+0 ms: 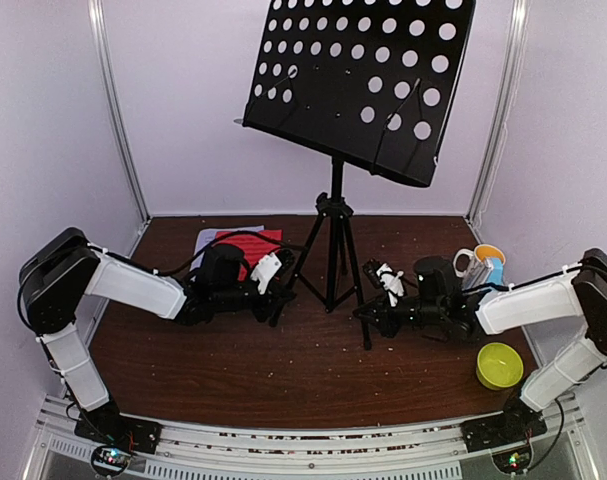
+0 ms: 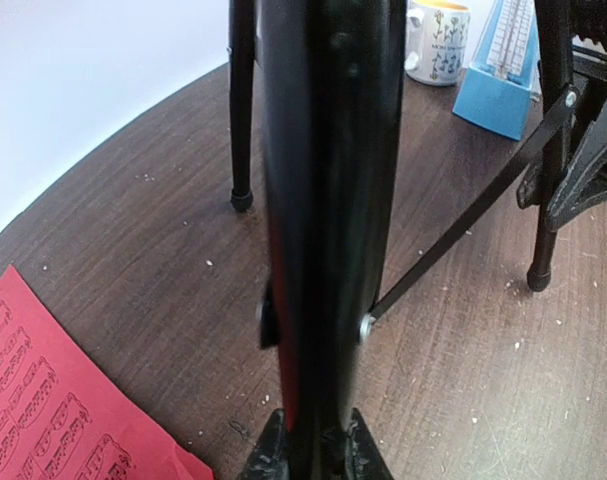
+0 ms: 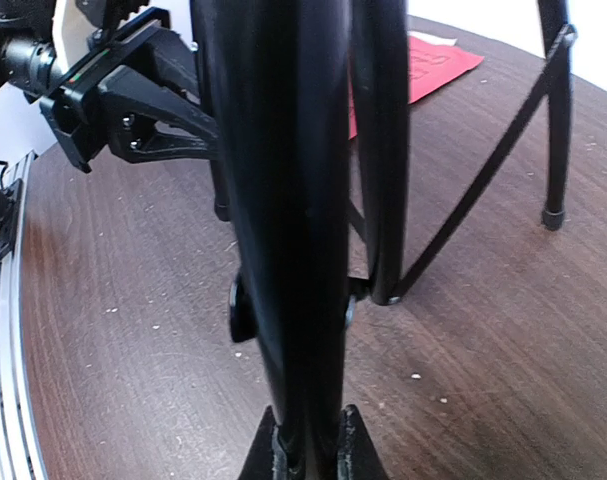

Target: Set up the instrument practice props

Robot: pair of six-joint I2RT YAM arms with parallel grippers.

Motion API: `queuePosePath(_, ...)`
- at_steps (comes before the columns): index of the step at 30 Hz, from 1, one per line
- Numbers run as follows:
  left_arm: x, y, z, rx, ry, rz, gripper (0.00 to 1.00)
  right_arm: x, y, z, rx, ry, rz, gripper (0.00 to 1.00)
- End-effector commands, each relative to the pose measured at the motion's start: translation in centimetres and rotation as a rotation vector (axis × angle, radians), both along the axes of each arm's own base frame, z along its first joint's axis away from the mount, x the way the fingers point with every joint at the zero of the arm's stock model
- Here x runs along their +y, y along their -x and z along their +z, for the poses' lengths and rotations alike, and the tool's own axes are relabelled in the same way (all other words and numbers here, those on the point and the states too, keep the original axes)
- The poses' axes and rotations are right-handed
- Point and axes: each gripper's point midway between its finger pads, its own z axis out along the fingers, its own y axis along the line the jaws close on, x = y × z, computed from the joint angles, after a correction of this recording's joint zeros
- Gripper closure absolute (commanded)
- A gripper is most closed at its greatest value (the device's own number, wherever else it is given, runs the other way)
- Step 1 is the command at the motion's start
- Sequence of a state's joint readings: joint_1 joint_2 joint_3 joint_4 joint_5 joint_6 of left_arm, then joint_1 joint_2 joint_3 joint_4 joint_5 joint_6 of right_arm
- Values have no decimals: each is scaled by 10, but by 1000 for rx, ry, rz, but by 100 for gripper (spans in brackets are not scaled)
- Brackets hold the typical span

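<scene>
Table (image 1: 283, 385): near strip open; tripod legs (image 1: 333, 262) block centre, red sheet (image 1: 260, 240) lies back left, mug (image 1: 466, 262), metronome (image 1: 494, 270), yellow bowl (image 1: 499, 365) crowd right side.

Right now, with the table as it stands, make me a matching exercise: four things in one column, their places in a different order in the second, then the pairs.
Things:
1. stand
2. red sheet
3. bowl
4. mug

Places:
a. near right corner
b. far left
c. far right, next to the blue metronome
d. middle, upright

Pairs: 1-d, 2-b, 3-a, 4-c
</scene>
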State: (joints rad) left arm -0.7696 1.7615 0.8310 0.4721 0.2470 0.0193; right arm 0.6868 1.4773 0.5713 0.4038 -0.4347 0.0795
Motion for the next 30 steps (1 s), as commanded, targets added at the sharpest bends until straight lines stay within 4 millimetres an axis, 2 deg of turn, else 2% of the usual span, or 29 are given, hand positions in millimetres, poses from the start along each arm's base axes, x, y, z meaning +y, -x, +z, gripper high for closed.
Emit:
queuePosePath(1, 7, 5, 5, 33, 35, 29, 100, -28, -8, -12, 122, 16, -180, 100)
queuePosePath(7, 26, 15, -1, 56, 27, 78, 100, -51, 5, -27, 195, 24, -276, 100)
queuePosePath(14, 50, 26, -33, 101, -37, 136, 100, -69, 22, -52, 297, 38, -353, 100)
queuePosePath(17, 56, 29, -42, 108, -43, 158, 100, -79, 21, -61, 294, 73, -392, 100)
queuePosePath(20, 53, 25, -48, 115, -52, 162, 100, -78, 9, -61, 274, 102, -416, 100)
queuePosePath(22, 47, 18, -45, 106, -46, 164, 100, -73, -4, -59, 264, 110, -429, 100)
queuePosePath(27, 32, -7, -36, 69, -51, 185, 100, -50, -42, -42, 240, 69, -424, 100)
queuePosePath(30, 24, -19, -28, 56, -49, 192, 100, -40, -59, -38, 233, 68, -413, 100)
